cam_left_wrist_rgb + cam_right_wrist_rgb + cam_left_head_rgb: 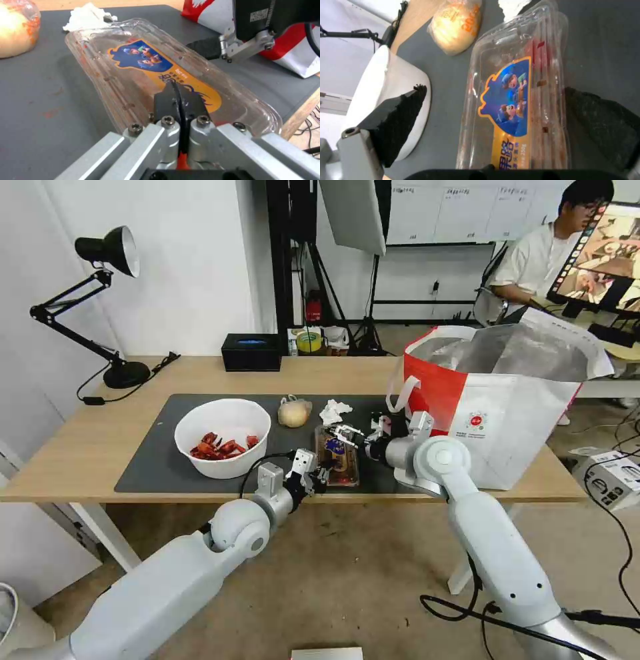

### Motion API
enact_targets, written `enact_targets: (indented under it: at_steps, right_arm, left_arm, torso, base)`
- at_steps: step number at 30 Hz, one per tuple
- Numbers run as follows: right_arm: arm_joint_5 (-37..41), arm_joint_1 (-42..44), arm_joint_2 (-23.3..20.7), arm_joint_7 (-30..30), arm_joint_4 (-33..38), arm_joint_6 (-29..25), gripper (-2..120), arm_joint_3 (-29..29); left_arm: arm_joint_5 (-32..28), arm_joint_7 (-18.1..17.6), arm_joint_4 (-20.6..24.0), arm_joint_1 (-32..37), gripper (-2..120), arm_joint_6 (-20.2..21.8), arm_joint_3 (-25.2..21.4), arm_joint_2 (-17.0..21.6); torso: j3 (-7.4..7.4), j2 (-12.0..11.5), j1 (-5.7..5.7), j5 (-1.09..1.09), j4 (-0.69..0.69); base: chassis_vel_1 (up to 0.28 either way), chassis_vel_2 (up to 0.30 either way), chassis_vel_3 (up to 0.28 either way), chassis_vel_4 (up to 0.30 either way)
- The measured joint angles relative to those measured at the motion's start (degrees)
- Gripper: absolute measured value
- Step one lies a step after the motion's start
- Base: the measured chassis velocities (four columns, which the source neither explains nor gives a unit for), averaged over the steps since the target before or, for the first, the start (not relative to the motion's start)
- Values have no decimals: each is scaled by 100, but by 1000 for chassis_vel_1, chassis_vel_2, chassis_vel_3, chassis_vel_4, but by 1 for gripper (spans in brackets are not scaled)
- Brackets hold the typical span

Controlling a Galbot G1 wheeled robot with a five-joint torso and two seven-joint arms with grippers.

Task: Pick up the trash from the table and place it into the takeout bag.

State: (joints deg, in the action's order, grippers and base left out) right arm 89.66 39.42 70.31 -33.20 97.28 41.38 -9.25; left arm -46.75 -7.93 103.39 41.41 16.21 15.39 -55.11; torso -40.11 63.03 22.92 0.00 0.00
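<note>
Lab or studio: softbox [353, 213] on stand top centre, whiteboard [460, 210] upper right, monitor [603, 257] far right, floor cables [620, 553].

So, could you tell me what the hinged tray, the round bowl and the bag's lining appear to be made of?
The hinged tray looks like thin clear plastic: glossy, and the mat shows through it around its printed label. The round bowl is smooth, opaque white, either plastic or ceramic; the look leaves that open. The takeout bag seems lined with crinkled silver foil, judging by its metallic sheen.
</note>
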Motion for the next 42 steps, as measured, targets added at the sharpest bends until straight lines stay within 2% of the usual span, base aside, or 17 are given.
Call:
enact_targets:
  at_steps: [18, 21, 22, 25, 26, 28, 29, 32, 33, 36, 37, 39, 40, 42]
  right_arm:
    - [191, 83, 26, -64, -23, 1, 100, 115]
    - [240, 74, 37, -76, -49, 0, 88, 124]
    - [240, 74, 37, -76, -49, 0, 88, 124]
    - [271, 68, 33, -178, -60, 0, 73, 126]
    - [271, 68, 33, -178, -60, 0, 73, 126]
    - [296, 62, 32, -258, -95, 0, 61, 123]
    - [296, 62, 32, -258, -95, 0, 61, 123]
    - [299, 69, 34, -289, -128, -1, 48, 110]
    - [299, 69, 34, -289, -128, -1, 48, 110]
    - [298, 89, 35, -295, -155, -3, 34, 92]
    - [298, 89, 35, -295, -155, -3, 34, 92]
    - [296, 103, 28, -289, -170, -8, 23, 73]
    - [296, 103, 28, -289, -170, -8, 23, 73]
    - [294, 109, 18, -279, -180, -10, 14, 70]
  left_arm:
    - [-10, -1, 65, 61, 0, -8, -10, 17]
    - [-22, -2, 98, 58, 0, -8, -11, 28]
    - [-22, -2, 98, 58, 0, -8, -11, 28]
    - [-30, -2, 94, 43, 0, -10, -6, 60]
    - [-30, -2, 94, 43, 0, -10, -6, 60]
    - [-42, -3, 81, 33, 0, -11, 2, 67]
    - [-42, -3, 81, 33, 0, -11, 2, 67]
    - [-51, -3, 74, 28, 0, -12, 11, 72]
    - [-51, -3, 74, 28, 0, -12, 11, 72]
    - [-51, -9, 60, 31, 0, -14, 22, 62]
    - [-51, -9, 60, 31, 0, -14, 22, 62]
    - [-51, -13, 57, 48, 0, -15, 24, 43]
    - [-51, -13, 57, 48, 0, -15, 24, 43]
    - [-51, -8, 58, 66, 0, -16, 23, 38]
  torso:
    - [0, 0, 0, 0, 0]
    - [0, 0, 0, 0, 0]
    - [0, 0, 0, 0, 0]
    - [0, 0, 0, 0, 0]
    - [0, 0, 0, 0, 0]
    - [0, 0, 0, 0, 0]
    - [0, 0, 0, 0, 0]
    - [0, 0, 0, 0, 0]
    - [0, 0, 0, 0, 0]
    - [0, 0, 0, 0, 0]
    - [0, 0, 0, 0, 0]
    - [0, 0, 0, 0, 0]
    - [0, 0, 0, 0, 0]
    - [0, 0, 0, 0, 0]
  base:
    - [0, 0, 0, 0]
    - [0, 0, 0, 0]
    - [0, 0, 0, 0]
    - [0, 0, 0, 0]
    - [0, 0, 0, 0]
    - [0, 0, 0, 0]
    - [0, 0, 0, 0]
    - [0, 0, 0, 0]
    - [0, 0, 0, 0]
    - [0, 0, 0, 0]
    - [0, 0, 0, 0]
    - [0, 0, 0, 0]
    - [0, 0, 0, 0]
    - [0, 0, 0, 0]
